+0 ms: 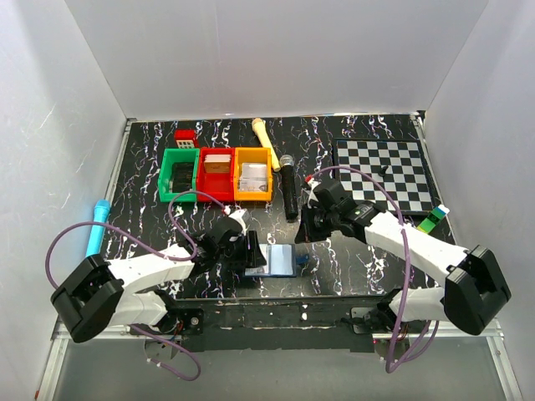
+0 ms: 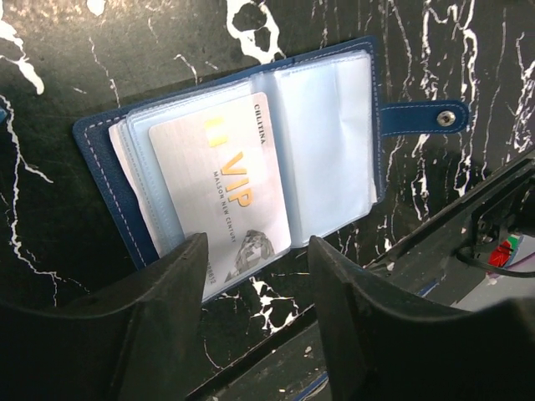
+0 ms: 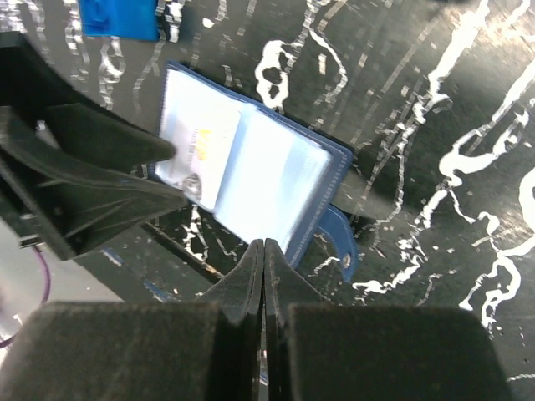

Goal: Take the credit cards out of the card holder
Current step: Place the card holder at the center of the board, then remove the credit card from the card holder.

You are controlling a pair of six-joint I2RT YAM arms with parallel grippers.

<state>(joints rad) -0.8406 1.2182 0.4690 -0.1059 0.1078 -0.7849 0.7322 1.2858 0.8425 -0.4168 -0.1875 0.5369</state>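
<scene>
Card holder lies open at six o'clock on the table, one credit card lying inside it near the spread fingers of my left gripper for pinching, my right gripper pressed shut at its one o'clock.

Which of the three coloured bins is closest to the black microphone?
The orange bin, rightmost in the row; the microphone lies beside it, the red bin and green bin farther left.

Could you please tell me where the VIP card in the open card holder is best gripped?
Grip the VIP card by its short end, which lies within the card holder, coming from the side where the left gripper sits, jaws open.
</scene>
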